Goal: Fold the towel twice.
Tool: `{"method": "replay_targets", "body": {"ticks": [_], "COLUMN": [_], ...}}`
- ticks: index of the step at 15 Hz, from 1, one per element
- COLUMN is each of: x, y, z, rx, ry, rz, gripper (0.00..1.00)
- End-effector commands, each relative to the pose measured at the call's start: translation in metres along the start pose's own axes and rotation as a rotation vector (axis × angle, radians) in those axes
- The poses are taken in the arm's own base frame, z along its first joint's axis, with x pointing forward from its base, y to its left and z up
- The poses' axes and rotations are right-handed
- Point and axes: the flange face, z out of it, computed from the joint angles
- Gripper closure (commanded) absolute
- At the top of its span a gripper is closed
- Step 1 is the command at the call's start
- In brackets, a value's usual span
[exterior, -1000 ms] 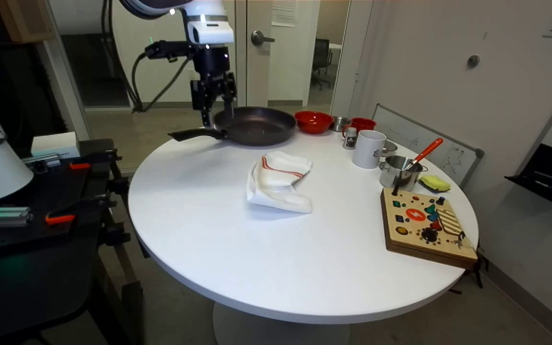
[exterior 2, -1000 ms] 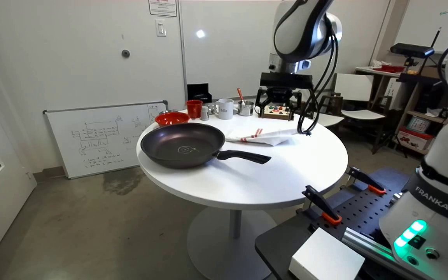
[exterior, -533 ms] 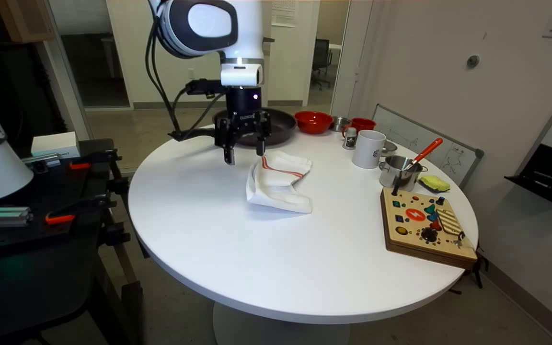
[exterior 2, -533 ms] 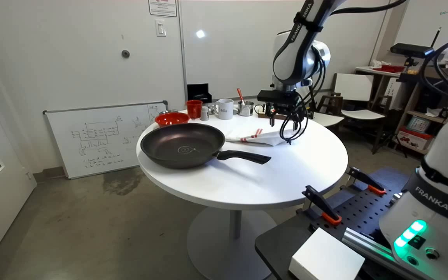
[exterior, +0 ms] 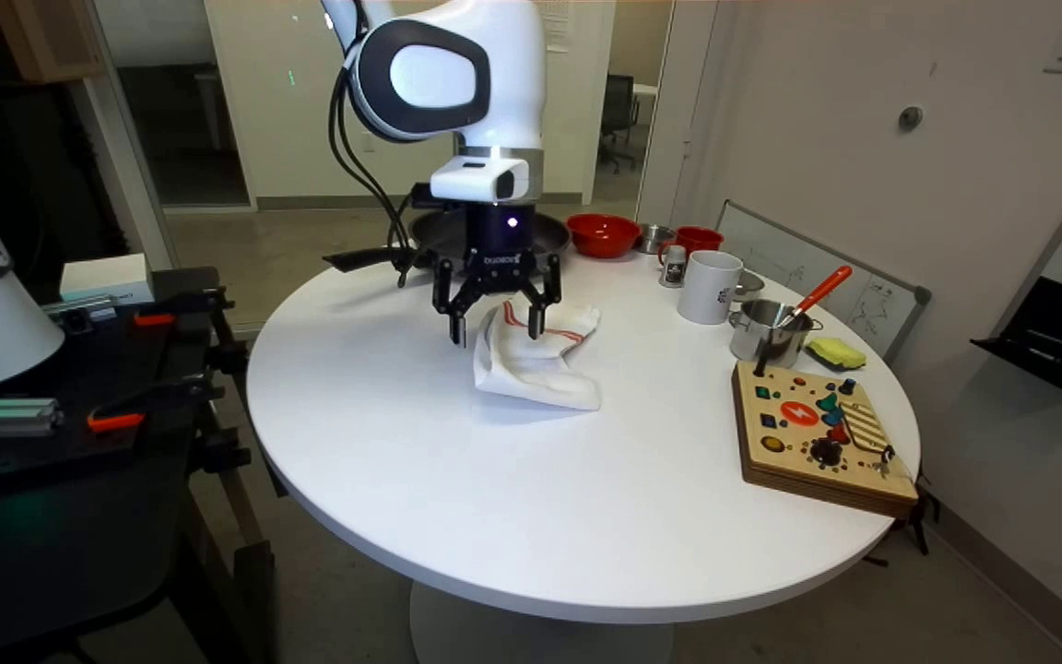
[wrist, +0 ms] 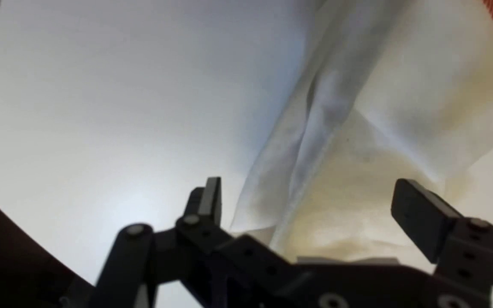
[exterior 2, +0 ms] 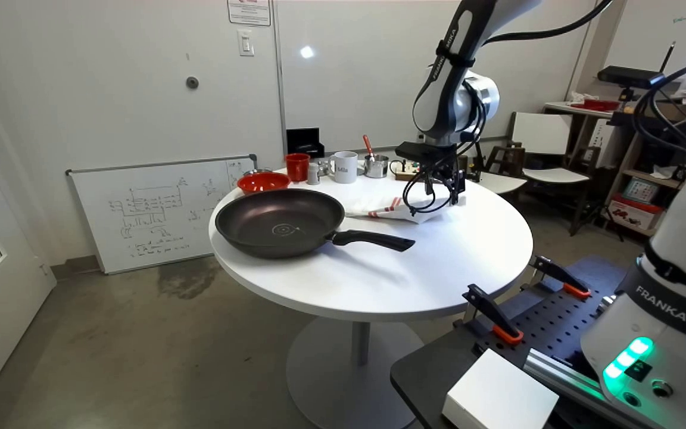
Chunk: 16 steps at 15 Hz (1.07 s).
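Observation:
The towel (exterior: 536, 378) is a white cloth with red stripes. It lies rumpled and partly folded over on the white round table (exterior: 457, 498). It also shows in an exterior view (exterior 2: 399, 210), partly behind the arm's cables. My gripper (exterior: 498, 332) points down above the towel's left part, with its jaws wide apart and nothing between them. In the wrist view the gripper (wrist: 308, 188) spans the towel's folded edge (wrist: 289, 184). One finger (wrist: 210, 199) is over bare table and the other over the cloth. I cannot tell the exact height above the cloth.
A black frying pan (exterior 2: 277, 229) with its handle (exterior 2: 373, 239) stands near the towel, behind my arm. A red bowl (exterior: 603, 236), white mug (exterior: 710, 288), metal pot (exterior: 757, 334), yellow sponge (exterior: 835, 352) and wooden switch board (exterior: 817, 443) stand along the table's far side.
My gripper has moved down and away from above the pan's handle to over the towel, and has turned so its two fingers spread across it. The towel has not moved.

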Motion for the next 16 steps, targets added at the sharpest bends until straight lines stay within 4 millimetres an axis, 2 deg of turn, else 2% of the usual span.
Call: {"method": "replay_targets", "body": {"ticks": [1,5,6,7,12,16], "x": [0.014,0.013,0.008,0.005,-0.015,-0.021], "y": [-0.002,0.005,0.007,0.008,0.006,0.002], "z": [0.013,0.026,0.03,0.032,0.03,0.021], "rx": [-0.049,-0.15,-0.191,-0.211,-0.19,-0.158], "ry": [0.019,-0.008,-0.041,-0.055,-0.084,-0.086], "rz": [0.19,0.378,0.411,0.438,0.415,0.398], "gripper": [0.0,0.0,0.25,0.26,0.63,0.95]}}
